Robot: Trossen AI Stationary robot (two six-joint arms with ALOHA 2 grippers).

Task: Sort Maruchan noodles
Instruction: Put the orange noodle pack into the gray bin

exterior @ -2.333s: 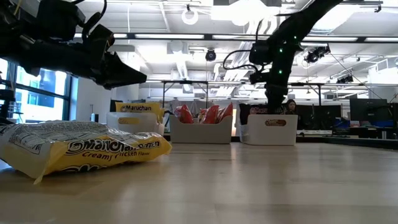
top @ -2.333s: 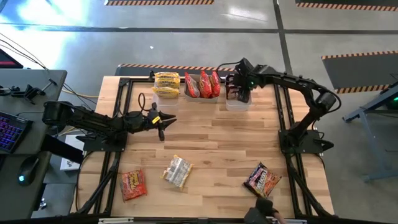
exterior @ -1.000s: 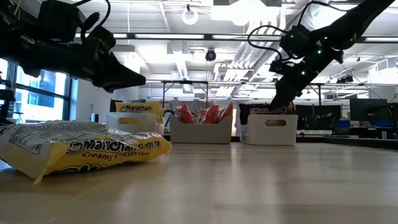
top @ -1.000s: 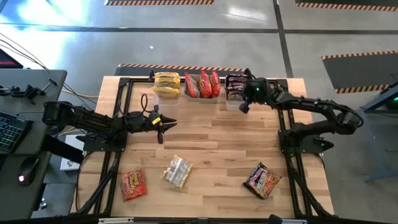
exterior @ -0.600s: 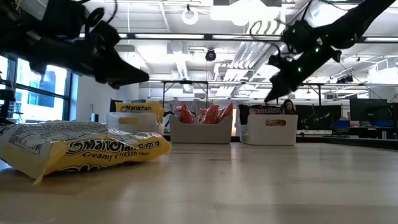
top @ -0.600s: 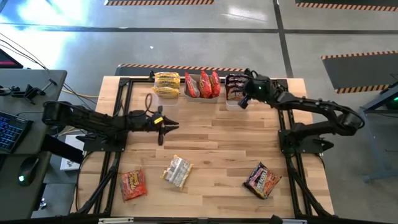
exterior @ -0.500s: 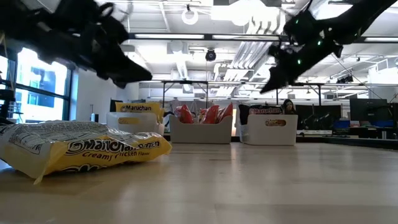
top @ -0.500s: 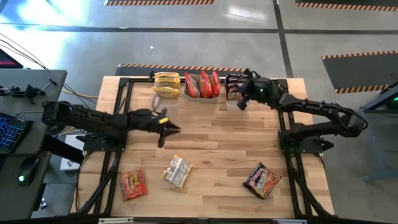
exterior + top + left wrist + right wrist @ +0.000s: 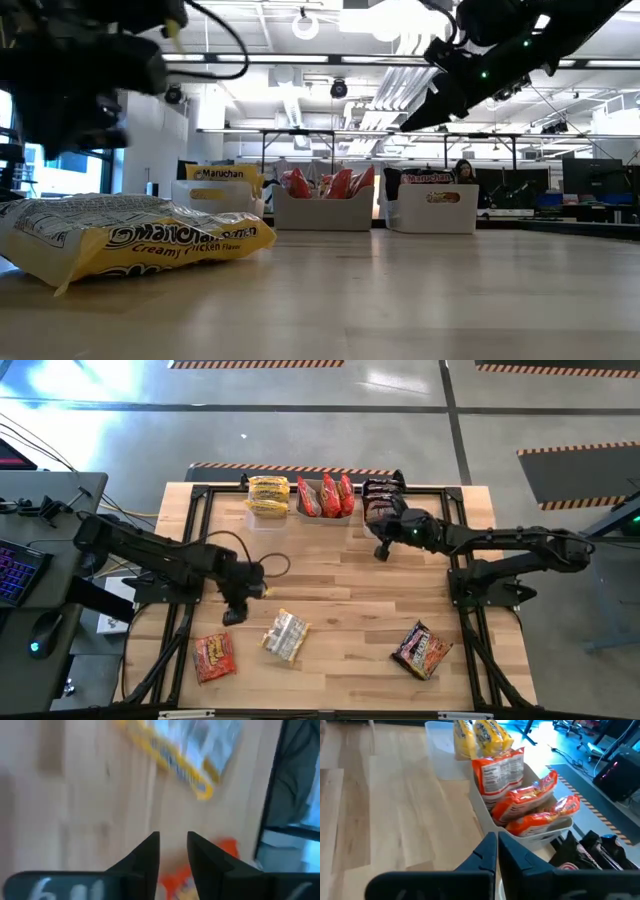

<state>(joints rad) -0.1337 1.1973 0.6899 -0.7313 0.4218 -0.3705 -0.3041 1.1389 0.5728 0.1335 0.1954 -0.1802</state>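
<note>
Three noodle packets lie flat on the near half of the table: a red-orange one (image 9: 213,656), a yellow one (image 9: 286,635) and a dark one (image 9: 422,649). My left gripper (image 9: 231,617) points down above bare wood between the red-orange and yellow packets. In the left wrist view it (image 9: 173,846) is open by a narrow gap with nothing in it. My right gripper (image 9: 379,552) hangs above the table just in front of the far tubs, shut and empty (image 9: 497,845).
Three tubs stand along the far edge: one with yellow packets (image 9: 267,498), one with red-orange packets (image 9: 327,495), one with dark packets (image 9: 379,497). A black frame (image 9: 195,495) runs along the table's sides. Bare wood lies across the middle (image 9: 340,590).
My left gripper has swung from pointing level toward the table's right to pointing down, and has gone toward the near edge, over the loose packets. My right gripper has drawn back from the dark-packet tub toward the near edge and risen, and has shut.
</note>
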